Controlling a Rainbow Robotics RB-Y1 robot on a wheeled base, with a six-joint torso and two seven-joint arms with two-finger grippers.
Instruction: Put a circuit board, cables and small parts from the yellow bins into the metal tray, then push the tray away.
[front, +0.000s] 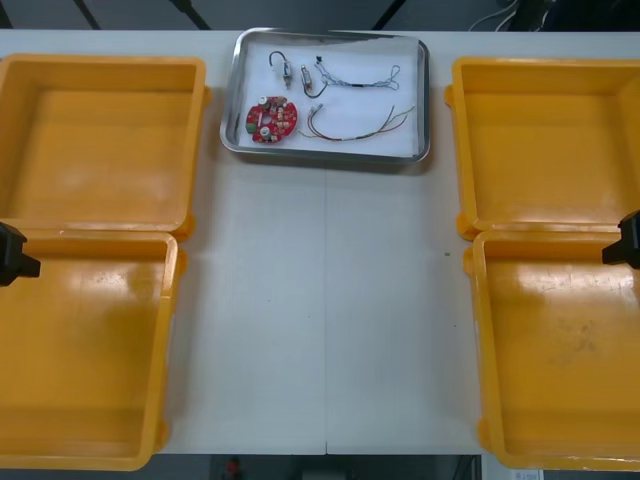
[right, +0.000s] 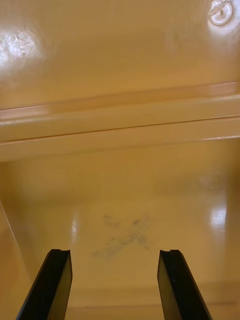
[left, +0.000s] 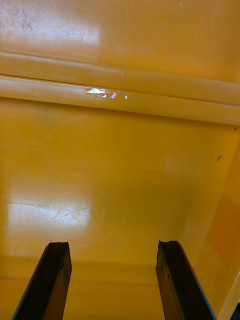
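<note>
- The left gripper (front: 12, 255) sits at the left edge of the frame and the right gripper (front: 625, 242) at the right edge, each over the seam between its two bins; I judge both parked out wide to keep the middle of the table (front: 325, 320) free
- Both wrist views show the black fingers standing well apart with nothing between them, so each pincer is open and unloaded above bare bin floor
- The lower left bin (front: 80, 350) and lower right bin (front: 560, 360) show only scuffed plastic
- The upper left bin (front: 100, 130) and upper right bin (front: 545, 130) look just as bare, which suggests picking is over
- The metal tray (front: 325, 155) lies at the top centre by the table's far edge, apart from the bins
- It holds the circuit board (front: 271, 119) at its lower left, the red and yellow cable (front: 360, 125) beside it, and the twisted cable (front: 365, 78) and small metal parts (front: 287, 70) above; loaded and far out, it reads as already pushed away
</note>
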